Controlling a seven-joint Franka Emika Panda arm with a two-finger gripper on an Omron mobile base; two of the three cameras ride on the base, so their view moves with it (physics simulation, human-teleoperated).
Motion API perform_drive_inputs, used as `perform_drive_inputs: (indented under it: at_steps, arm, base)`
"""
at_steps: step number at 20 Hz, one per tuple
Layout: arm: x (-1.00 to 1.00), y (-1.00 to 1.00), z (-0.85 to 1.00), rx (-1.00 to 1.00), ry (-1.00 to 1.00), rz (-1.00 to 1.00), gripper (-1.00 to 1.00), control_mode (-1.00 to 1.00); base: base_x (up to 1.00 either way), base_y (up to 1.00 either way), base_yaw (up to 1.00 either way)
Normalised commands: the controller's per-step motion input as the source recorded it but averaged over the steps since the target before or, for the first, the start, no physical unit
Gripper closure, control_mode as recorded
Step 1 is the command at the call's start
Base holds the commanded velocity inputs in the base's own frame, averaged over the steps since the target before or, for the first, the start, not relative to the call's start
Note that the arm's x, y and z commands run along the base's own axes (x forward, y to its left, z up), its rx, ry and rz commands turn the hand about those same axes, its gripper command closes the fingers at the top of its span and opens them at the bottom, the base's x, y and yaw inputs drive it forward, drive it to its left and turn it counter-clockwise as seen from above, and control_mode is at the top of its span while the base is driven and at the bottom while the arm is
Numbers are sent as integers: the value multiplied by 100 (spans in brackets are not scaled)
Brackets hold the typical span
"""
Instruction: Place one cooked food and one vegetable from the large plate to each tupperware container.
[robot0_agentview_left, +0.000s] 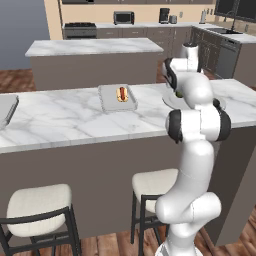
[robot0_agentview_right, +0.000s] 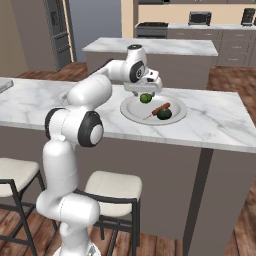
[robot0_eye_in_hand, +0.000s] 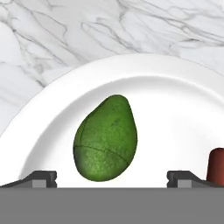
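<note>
- Two-finger dark gripper is seen hanging just above the wide round pale plate, jaws spread wide with nothing held; in the hand view one dark fingertip stands on each side of a green pear-shaped avocado.
- At the far left of the white marble counter, the corner of a pale grey rectangular tray is cut by the picture edge.
- A broad bare stretch of marble lies between that tray and a second shallow rectangular grey tray, which carries a hot dog in a bun.
- Further right, the avocado lies on the plate's far-left part, near the rim.
- A brown sausage on a stick and a dark green round vegetable are seen on the plate's right half, touching or nearly so.
- Right of the plate, bare counter runs to the edge.
</note>
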Motion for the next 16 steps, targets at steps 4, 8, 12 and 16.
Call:
perform_drive_inputs:
  at_steps: [4, 8, 12, 16]
  arm:
    - [31, 0, -11, 0, 4, 0, -100, -100]
    - [24, 0, -14, 0, 4, 0, -100, -100]
    - [1, 0, -20, 0, 6, 0, -100, -100]
    - [-7, 0, -29, 0, 7, 0, -100, -100]
  base:
    - [0, 0, 0]
    - [0, 0, 0]
    - [0, 0, 0]
    - [0, 0, 0]
